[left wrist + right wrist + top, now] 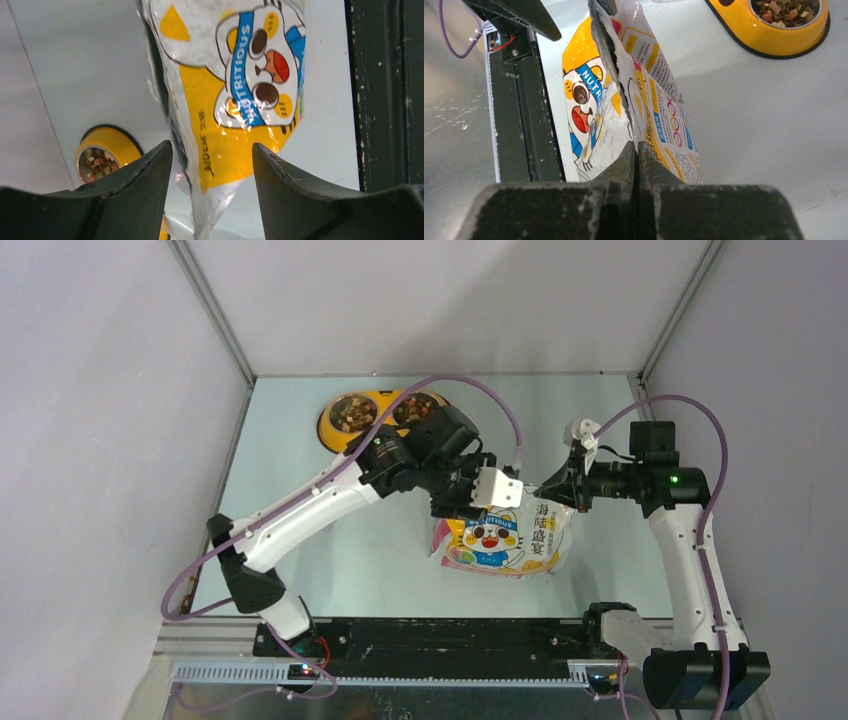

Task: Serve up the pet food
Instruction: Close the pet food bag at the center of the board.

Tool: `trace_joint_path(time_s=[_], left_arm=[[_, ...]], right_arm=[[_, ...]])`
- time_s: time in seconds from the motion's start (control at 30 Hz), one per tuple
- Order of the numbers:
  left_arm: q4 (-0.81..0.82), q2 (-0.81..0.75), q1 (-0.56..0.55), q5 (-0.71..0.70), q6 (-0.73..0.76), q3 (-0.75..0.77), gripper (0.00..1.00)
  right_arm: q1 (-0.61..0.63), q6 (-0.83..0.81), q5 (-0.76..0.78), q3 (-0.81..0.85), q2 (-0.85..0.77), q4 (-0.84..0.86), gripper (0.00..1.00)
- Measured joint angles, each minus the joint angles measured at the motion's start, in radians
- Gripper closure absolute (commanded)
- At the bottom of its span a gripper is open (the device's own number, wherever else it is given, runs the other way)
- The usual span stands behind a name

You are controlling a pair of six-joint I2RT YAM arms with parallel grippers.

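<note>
The glossy yellow-white bag with a cartoon cat stands near the table's middle. My right gripper is shut on its top right edge; in the right wrist view the fingers pinch the bag. My left gripper is at the bag's top left. In the left wrist view it is open, and the bag's corner hangs between the fingers without being pinched. Pet food fills both bowls of the yellow feeder, and the kibble also shows in the right wrist view.
The yellow feeder sits at the back of the table, behind the left arm. A black base rail runs along the near edge, close to the bag's bottom. Grey walls enclose the table on both sides.
</note>
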Motion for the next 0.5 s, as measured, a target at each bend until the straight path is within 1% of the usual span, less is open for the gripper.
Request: trace_joint_path(time_s=[0.1, 0.17, 0.2, 0.23, 0.27, 0.3, 0.33, 0.37, 0.43, 0.5], left_arm=[[0.019, 0.038, -0.010, 0.014, -0.008, 0.044, 0.37], [0.032, 0.063, -0.017, 0.014, -0.010, 0.068, 0.44], [0.040, 0.072, -0.021, 0.014, -0.015, 0.073, 0.50], [0.046, 0.082, -0.027, 0.014, -0.015, 0.078, 0.53], [0.050, 0.092, -0.032, 0.013, -0.017, 0.079, 0.60], [0.053, 0.100, -0.035, 0.013, -0.017, 0.079, 0.64], [0.054, 0.106, -0.038, 0.011, -0.019, 0.079, 0.72], [0.058, 0.113, -0.040, 0.010, -0.017, 0.079, 0.76], [0.066, 0.120, -0.040, 0.007, -0.019, 0.079, 0.94], [0.075, 0.121, -0.040, -0.001, -0.021, 0.079, 0.99]], right_arm=[[0.000, 0.006, 0.000, 0.000, 0.000, 0.001, 1.00], [0.000, 0.008, 0.000, 0.000, 0.000, 0.001, 1.00], [0.000, 0.008, 0.000, 0.000, 0.000, 0.001, 1.00], [0.000, 0.008, 0.000, 0.000, 0.000, 0.001, 1.00], [0.000, 0.008, 0.000, 0.000, 0.000, 0.001, 1.00], [0.000, 0.008, 0.000, 0.000, 0.000, 0.000, 1.00], [0.000, 0.008, 0.001, 0.000, 0.000, 0.000, 1.00], [0.000, 0.008, 0.001, 0.000, 0.000, -0.001, 1.00], [0.000, 0.007, 0.000, 0.000, 0.000, -0.004, 1.00], [0.000, 0.007, 0.000, 0.000, 0.000, -0.007, 1.00]])
